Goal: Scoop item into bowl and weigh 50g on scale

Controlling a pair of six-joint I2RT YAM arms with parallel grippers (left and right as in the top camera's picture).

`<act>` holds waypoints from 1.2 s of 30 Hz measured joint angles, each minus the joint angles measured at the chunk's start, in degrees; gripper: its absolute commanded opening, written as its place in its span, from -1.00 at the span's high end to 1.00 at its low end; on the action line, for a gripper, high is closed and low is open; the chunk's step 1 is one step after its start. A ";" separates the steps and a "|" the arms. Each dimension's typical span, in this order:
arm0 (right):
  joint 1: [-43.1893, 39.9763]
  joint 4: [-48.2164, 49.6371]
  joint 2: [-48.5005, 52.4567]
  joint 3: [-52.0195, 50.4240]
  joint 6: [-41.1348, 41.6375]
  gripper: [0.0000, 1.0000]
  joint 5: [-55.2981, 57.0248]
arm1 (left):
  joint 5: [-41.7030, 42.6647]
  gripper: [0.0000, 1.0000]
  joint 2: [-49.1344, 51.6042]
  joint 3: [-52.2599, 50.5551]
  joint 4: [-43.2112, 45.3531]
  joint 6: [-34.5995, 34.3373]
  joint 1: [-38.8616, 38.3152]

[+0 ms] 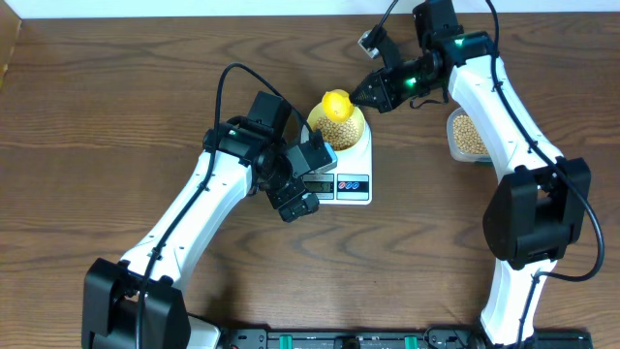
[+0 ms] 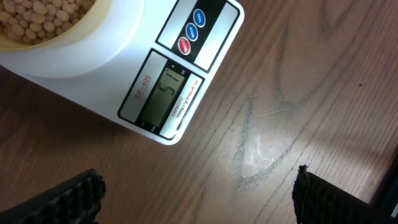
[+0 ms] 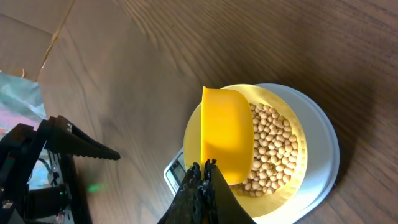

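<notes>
Gripping the yellow scoop (image 3: 225, 140), the right tool (image 3: 202, 171) is clamped tight on it, holding it tipped over the bowl (image 2: 81, 31). The bowl sits on the scale (image 2: 93, 68), holding beans (image 3: 273, 149). The left tool (image 2: 196, 199) hangs with jaws spread wide over bare worktop (image 2: 298, 93), just beside the scale's display (image 2: 165, 93) (which seems to read 51). More beans fill a clear tub (image 1: 467, 136) by the right arm.

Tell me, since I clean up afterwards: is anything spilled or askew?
Nothing stands out. The beans sit inside the bowl on the scale; none lie on the table. Only a faint scuff marks its wood.
</notes>
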 measured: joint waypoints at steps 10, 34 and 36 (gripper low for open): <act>0.07 0.37 0.00 0.00 -0.02 0.98 0.13 | 0.00 -0.96 0.02 0.00 0.00 0.00 0.00; 0.70 0.52 0.00 0.00 -0.33 0.98 5.44 | 0.00 -0.96 0.02 0.00 0.00 0.00 0.00; 1.36 0.07 0.00 0.00 -0.44 0.98 7.17 | 0.00 -0.96 0.02 0.00 0.00 0.00 0.00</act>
